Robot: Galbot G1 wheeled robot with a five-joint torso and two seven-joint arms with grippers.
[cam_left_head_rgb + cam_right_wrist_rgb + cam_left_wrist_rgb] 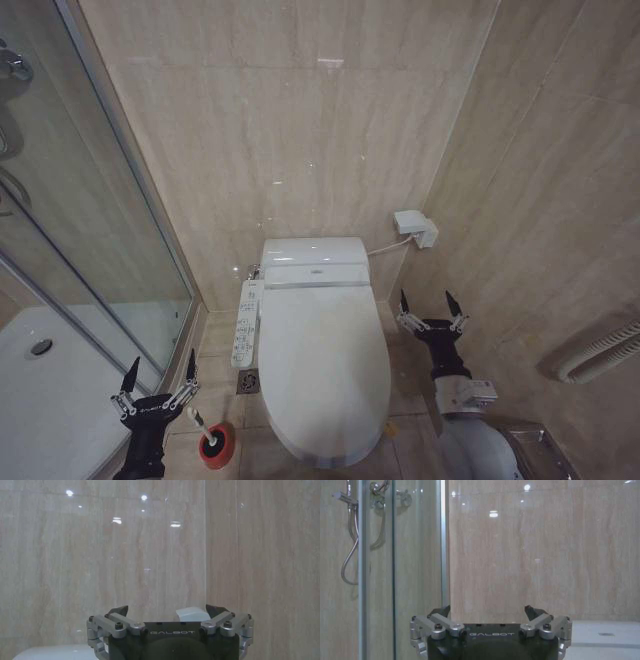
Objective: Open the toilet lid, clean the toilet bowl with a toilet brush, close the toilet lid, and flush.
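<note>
Toilet lid (322, 365): shut flat over the bowl, long axis running away from me toward the wall, lying between my two arms. Right gripper (431, 310): fingers spread, empty, beside the lid's right edge, nearer the hinge end. Left gripper (158, 385): spread, empty, just beside the toilet brush (212, 438) in its red cup. Head view alone shows the lid whole; left wrist view shows shower glass (380, 573).

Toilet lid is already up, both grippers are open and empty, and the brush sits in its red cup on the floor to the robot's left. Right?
Not quite: the head view shows the toilet lid down, covering the bowl. The rest holds: left gripper and right gripper are open and empty, and the brush sits in its red cup on the left.
</note>
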